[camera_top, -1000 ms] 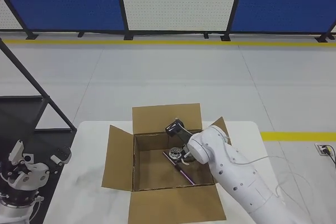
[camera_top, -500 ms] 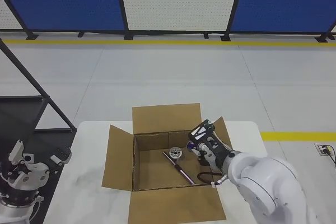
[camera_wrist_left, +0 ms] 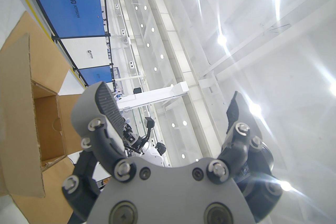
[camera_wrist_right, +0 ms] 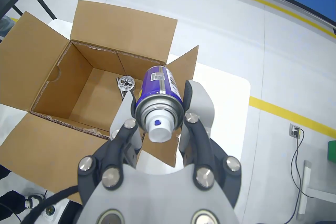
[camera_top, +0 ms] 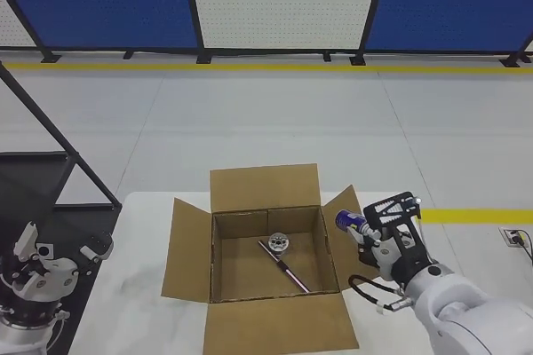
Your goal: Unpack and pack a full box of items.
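Observation:
An open cardboard box (camera_top: 188, 253) (camera_wrist_right: 26, 57) stands on the white table (camera_top: 133, 293). Inside it lie a round metal part with holes and a long purple-silver rod (camera_top: 289, 268). My right gripper (camera_wrist_right: 159, 96) (camera_top: 362, 228) is shut on a blue spray can (camera_wrist_right: 159, 89) (camera_top: 346, 219), held in the air above the box's right flap, outside the box. My left gripper (camera_wrist_left: 168, 107) (camera_top: 27, 248) is open, empty, beyond the table's left edge, with its fingers pointing up.
The box's four flaps are folded outward; the front flap (camera_top: 280, 327) hangs toward me. A black metal rack (camera_top: 35, 169) stands left of the table. White tabletop (camera_wrist_right: 223, 109) lies bare to the right of the box. A cable and wall socket (camera_top: 513, 237) sit on the floor at right.
My right gripper has lifted the blue spray can out of the box and carried it rightward to above the right flap. The left arm has not moved.

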Robot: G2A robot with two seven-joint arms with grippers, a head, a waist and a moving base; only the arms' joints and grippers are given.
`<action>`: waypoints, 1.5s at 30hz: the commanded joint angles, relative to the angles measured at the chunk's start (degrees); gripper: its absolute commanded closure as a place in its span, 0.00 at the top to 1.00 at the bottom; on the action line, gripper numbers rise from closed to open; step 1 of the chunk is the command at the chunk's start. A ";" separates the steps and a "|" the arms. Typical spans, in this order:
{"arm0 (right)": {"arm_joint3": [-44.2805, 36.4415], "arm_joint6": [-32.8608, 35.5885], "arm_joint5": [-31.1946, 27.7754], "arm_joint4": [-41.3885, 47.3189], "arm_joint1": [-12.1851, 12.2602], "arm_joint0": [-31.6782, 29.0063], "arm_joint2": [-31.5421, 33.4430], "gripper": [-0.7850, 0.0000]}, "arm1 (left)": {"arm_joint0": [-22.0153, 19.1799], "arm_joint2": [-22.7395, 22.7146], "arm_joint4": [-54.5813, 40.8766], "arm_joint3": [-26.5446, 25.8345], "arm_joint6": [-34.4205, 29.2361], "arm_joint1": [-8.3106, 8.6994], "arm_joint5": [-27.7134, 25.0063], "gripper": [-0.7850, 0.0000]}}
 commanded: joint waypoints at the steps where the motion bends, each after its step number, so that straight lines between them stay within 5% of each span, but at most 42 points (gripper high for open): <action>1: 0.00 0.00 0.01 0.00 0.00 0.00 0.00 0.00 | 0.00 0.00 0.00 0.00 0.00 0.00 0.00 1.00; 10: -0.85 -3.16 -0.38 0.66 0.07 -2.40 0.04 0.00 | 0.00 0.00 0.00 0.00 0.00 0.00 0.00 1.00; 19: -1.49 -0.42 1.95 9.06 1.06 -1.65 21.02 0.00 | 0.00 0.00 0.00 0.00 0.00 0.00 0.00 1.00; 25: 3.06 7.47 -3.72 5.83 2.44 -2.05 27.71 0.00 | 0.00 0.00 0.00 0.00 0.00 0.00 0.00 1.00; 30: 7.46 12.55 -9.17 1.35 3.37 -3.02 25.92 0.00 | 0.00 0.00 0.00 0.00 0.00 0.00 0.00 1.00; 38: 13.81 16.20 -11.09 -4.92 3.83 -3.66 17.28 0.00 | 0.00 0.00 0.00 0.00 0.00 0.00 0.00 1.00; 45: 13.81 16.20 -11.09 -4.92 3.83 -3.66 17.28 0.00 | 0.00 0.00 0.00 0.00 0.00 0.00 0.00 1.00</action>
